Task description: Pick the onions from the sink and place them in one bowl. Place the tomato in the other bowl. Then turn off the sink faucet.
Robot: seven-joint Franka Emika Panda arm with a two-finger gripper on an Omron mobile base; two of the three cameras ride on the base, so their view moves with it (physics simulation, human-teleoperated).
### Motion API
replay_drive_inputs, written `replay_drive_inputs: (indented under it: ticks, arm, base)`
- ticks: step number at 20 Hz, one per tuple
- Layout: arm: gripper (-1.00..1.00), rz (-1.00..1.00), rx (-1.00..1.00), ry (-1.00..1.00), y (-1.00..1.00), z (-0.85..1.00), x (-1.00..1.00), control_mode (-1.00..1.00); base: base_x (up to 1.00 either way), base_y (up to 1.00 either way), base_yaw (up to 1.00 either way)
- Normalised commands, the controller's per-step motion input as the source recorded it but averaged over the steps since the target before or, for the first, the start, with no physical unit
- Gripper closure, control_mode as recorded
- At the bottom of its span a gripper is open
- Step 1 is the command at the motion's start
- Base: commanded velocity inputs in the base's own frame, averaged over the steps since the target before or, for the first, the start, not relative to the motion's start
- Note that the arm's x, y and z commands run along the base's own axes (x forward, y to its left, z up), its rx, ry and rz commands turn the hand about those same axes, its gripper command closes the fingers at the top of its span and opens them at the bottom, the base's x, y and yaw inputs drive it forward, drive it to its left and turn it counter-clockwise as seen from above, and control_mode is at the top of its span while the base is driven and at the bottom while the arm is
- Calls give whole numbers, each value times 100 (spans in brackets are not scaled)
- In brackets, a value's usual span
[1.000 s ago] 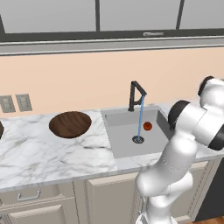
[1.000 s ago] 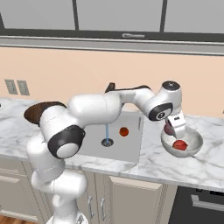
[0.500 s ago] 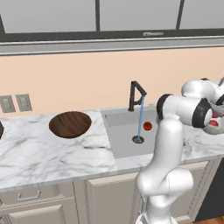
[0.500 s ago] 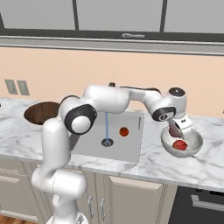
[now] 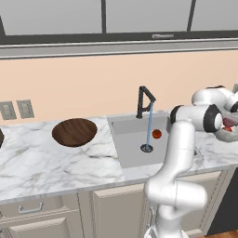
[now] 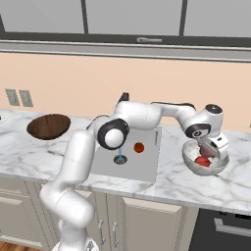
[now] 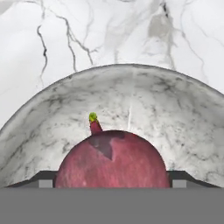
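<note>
Grey-white bowl (image 6: 206, 163) sits on the marble counter (image 6: 176, 181) right of the sink (image 6: 147, 162). Your gripper (image 6: 210, 153) is down inside it, and in the hand view a deep red onion (image 7: 112, 159) sits between the two finger tips, over the bowl's floor. Clamped or just let go, you can't tell. A second reddish ball in the bowl is too small to identify. Tomato (image 5: 157, 134) lies in the sink beside the drain; water runs from the black faucet (image 5: 144, 100). Wooden bowl (image 5: 74, 132) stands left of the sink.
</note>
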Motion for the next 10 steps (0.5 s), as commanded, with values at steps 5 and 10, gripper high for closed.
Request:
replay_drive_inputs:
  ticks: [5,10]
  arm:
    - [-100,1,-2,2,15,0,16,-100]
    - [-100,0,-8,0,13,7,-32,-100]
  base:
    - [0,0,0]
    - [0,0,0]
